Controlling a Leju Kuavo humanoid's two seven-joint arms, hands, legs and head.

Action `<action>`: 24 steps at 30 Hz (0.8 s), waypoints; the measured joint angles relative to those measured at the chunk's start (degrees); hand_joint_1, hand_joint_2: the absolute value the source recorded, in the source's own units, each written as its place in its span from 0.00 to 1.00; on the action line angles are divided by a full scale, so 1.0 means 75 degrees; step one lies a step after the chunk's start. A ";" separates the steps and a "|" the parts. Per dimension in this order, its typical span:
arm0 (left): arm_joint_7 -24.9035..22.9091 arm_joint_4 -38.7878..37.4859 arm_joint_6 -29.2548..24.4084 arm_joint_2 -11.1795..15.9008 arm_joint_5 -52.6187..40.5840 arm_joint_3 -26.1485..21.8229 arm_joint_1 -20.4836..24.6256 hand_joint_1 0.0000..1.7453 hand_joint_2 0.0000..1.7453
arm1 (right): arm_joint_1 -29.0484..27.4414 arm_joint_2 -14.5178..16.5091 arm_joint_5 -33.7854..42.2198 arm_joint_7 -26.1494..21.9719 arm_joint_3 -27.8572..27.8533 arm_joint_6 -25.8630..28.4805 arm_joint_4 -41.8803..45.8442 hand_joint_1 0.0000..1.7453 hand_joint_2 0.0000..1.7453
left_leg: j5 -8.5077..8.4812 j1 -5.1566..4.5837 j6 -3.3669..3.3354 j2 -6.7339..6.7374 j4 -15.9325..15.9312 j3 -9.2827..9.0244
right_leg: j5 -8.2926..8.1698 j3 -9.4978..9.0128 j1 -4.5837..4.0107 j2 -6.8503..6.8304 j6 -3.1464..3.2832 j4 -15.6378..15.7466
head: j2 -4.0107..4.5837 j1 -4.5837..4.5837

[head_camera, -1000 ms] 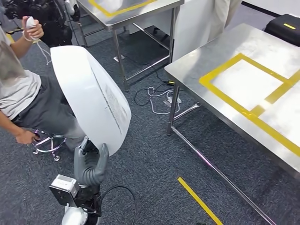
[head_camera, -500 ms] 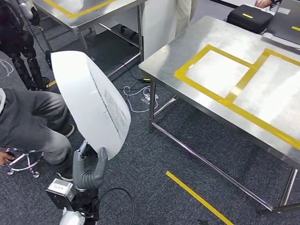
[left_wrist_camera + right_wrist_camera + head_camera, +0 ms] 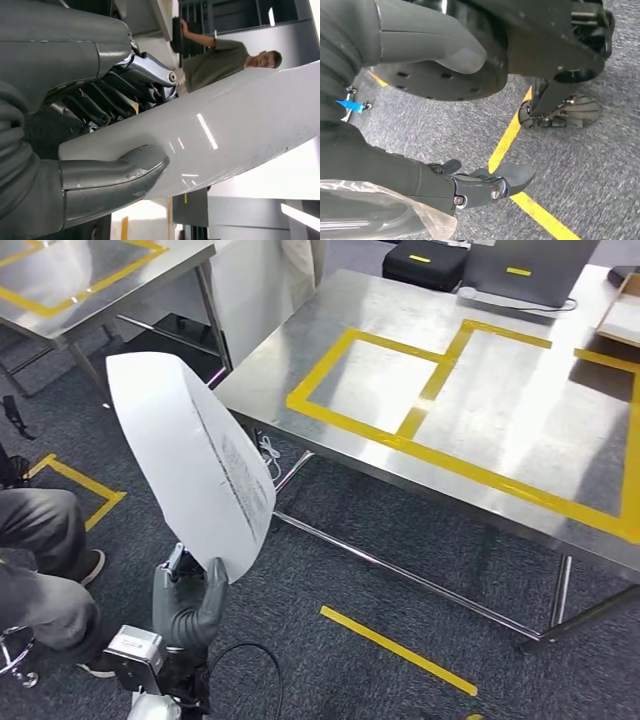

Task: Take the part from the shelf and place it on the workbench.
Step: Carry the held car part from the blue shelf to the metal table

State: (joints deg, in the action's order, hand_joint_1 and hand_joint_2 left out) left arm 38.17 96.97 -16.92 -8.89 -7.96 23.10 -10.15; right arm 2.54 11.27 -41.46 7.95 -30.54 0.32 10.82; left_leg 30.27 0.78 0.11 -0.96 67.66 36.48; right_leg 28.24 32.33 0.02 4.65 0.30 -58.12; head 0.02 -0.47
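I'm looking at dark grey carpet [image 3: 317, 570] with strips of yellow floor tape [image 3: 398, 650]. A stainless steel table [image 3: 528, 505] marked with yellow tape rectangles [image 3: 411, 420] stands ahead on the right, and a second steel table [image 3: 90, 290] sits at upper left. White cables [image 3: 268, 452] lie underneath. A seated person's grey trouser leg [image 3: 38, 550] shows at left.

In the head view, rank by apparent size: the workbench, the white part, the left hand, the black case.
1. workbench
2. white part, though it sits nearer the camera
3. left hand
4. black case; the case is farther off.
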 joint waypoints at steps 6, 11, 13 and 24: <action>0.0033 0.0054 -0.0246 0.0070 0.0206 -0.0091 -0.0112 1.00 1.00 | -0.0002 -0.0056 -0.0005 -0.0555 -0.0035 0.0044 0.0000 0.00 1.00 | -0.0335 -0.0018 -0.0109 -0.0447 -0.1180 -0.0424 | -0.0008 0.0128 0.0081 0.0387 -0.0237 -0.0014 | 0.0000 0.0002; 0.0114 0.0143 -0.0308 0.0109 0.0317 -0.0114 -0.0178 1.00 1.00 | 0.0009 -0.0158 -0.0025 -0.0850 -0.0077 0.0332 0.0000 0.00 1.00 | -0.0353 -0.0002 -0.0049 -0.0377 -0.1265 -0.0499 | -0.0070 0.0027 0.0043 0.0155 -0.0033 0.0115 | 0.0000 0.0080; 0.0101 0.0146 -0.0304 0.0114 0.0380 -0.0126 -0.0197 1.00 1.00 | 0.0026 -0.0184 -0.0039 -0.0883 -0.0103 0.0386 0.0000 0.00 1.00 | -0.0351 -0.0016 -0.0065 -0.0377 -0.1258 -0.0499 | -0.0081 0.0016 0.0053 0.0145 -0.0065 0.0135 | 0.0000 0.0076; 0.0094 0.0203 -0.0273 0.0170 0.0442 -0.0163 -0.0225 1.00 1.00 | 0.0052 -0.0206 -0.0110 -0.0721 -0.0173 0.0275 0.0000 0.00 1.00 | -0.0470 -0.0002 -0.0298 -0.0259 -0.1559 -0.0681 | -0.0044 0.0066 0.0088 -0.0015 -0.0406 0.0170 | 0.0000 0.0084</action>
State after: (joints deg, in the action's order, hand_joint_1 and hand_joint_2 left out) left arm 38.88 98.49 -18.97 -7.61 -4.64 21.88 -11.84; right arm 2.93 9.72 -42.28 2.54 -31.84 2.39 10.82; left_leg 26.75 0.76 -2.12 -2.90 55.97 31.37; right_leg 27.91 32.83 0.68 4.54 -2.75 -56.85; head 0.02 0.16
